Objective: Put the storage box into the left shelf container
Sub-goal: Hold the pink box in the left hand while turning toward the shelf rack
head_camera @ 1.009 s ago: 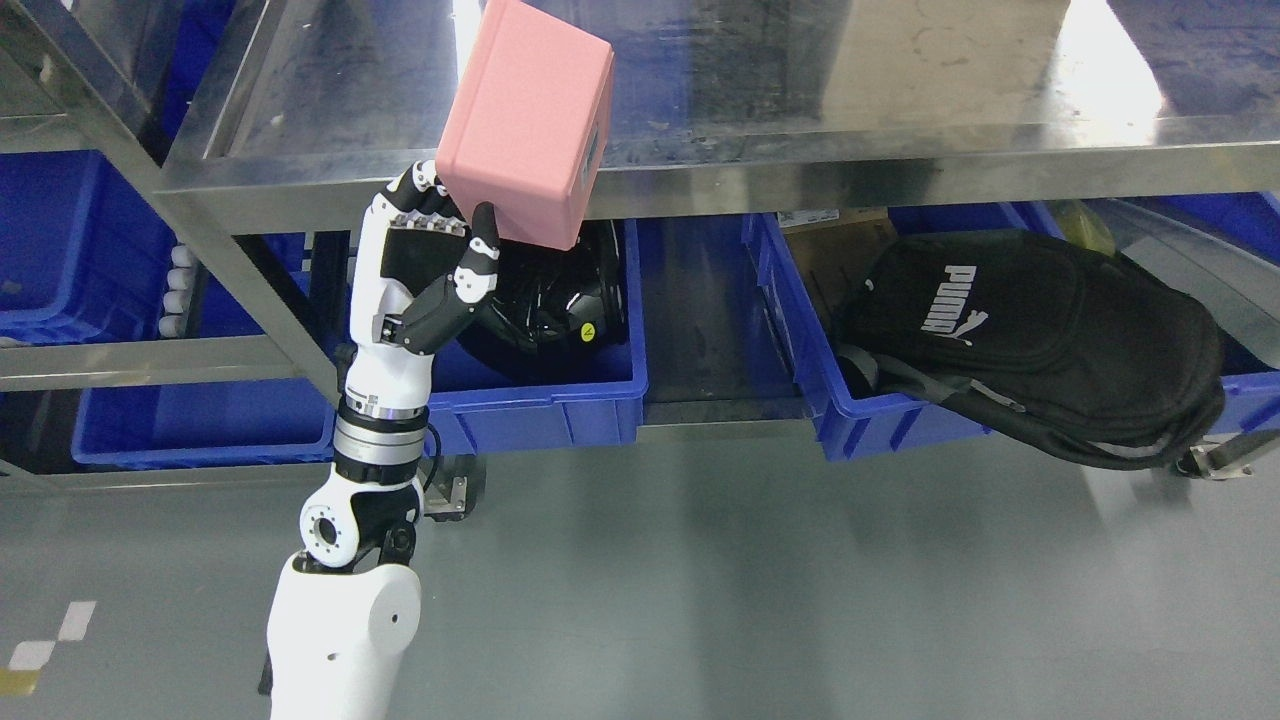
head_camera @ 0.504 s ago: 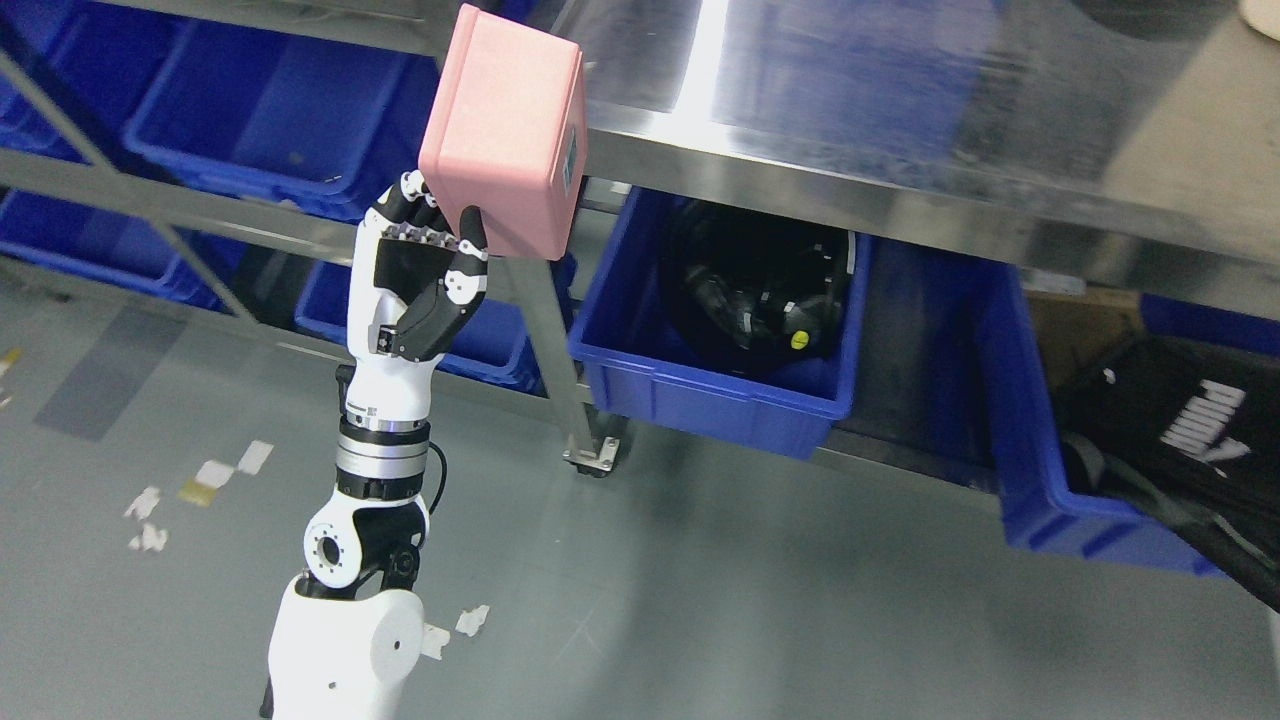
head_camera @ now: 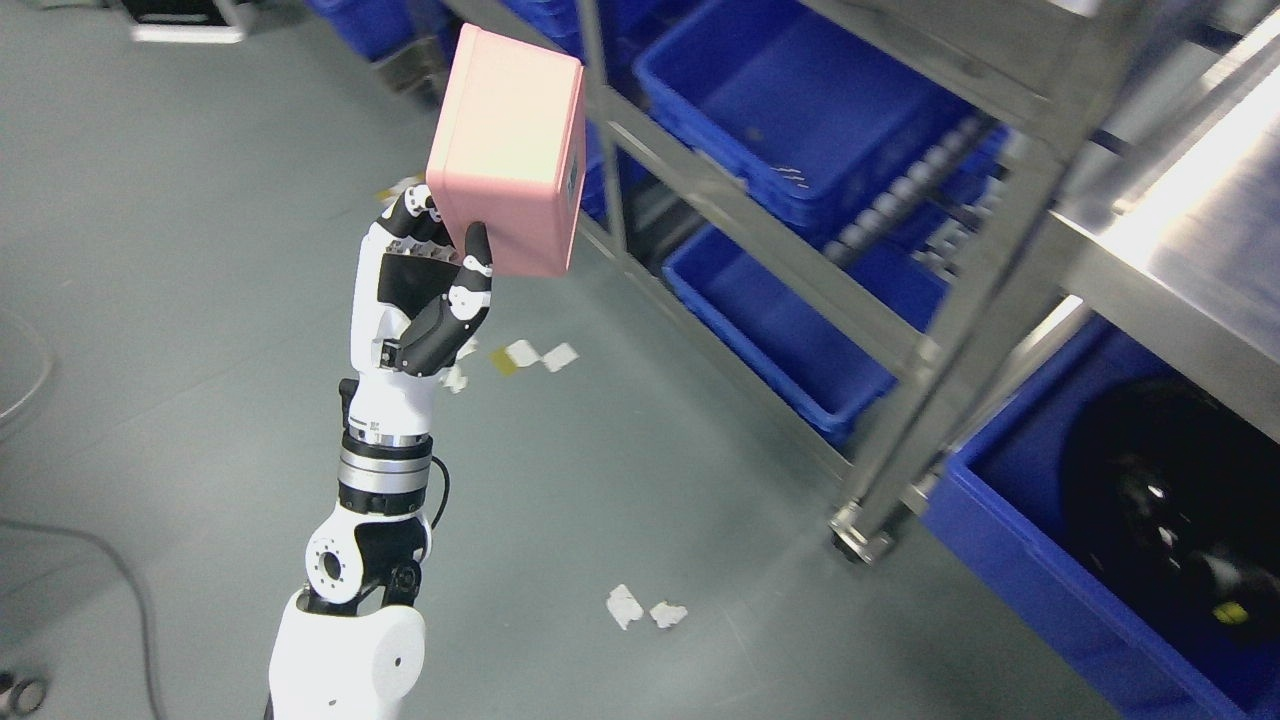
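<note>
My left hand point(head_camera: 440, 250) is raised at the left of the head view, shut on a pink storage box point(head_camera: 505, 150) held from below, thumb on its front face. The box is up in the air over the grey floor, left of a metal shelf rack point(head_camera: 760, 230). The rack holds empty blue bins on two levels: an upper one point(head_camera: 800, 110) and a lower one point(head_camera: 790, 320), both to the right of the box. The right arm is out of view.
A steel table leg with a foot point(head_camera: 860, 530) stands at centre right. A blue bin point(head_camera: 1100, 560) with a black object in it sits at the lower right. Paper scraps point(head_camera: 640, 608) and a cable point(head_camera: 120, 590) lie on the floor.
The whole view has swung left: the camera has turned, and the shelf rack with blue bins has moved to the right in the picture. My left hand still holds the pink box the same way.
</note>
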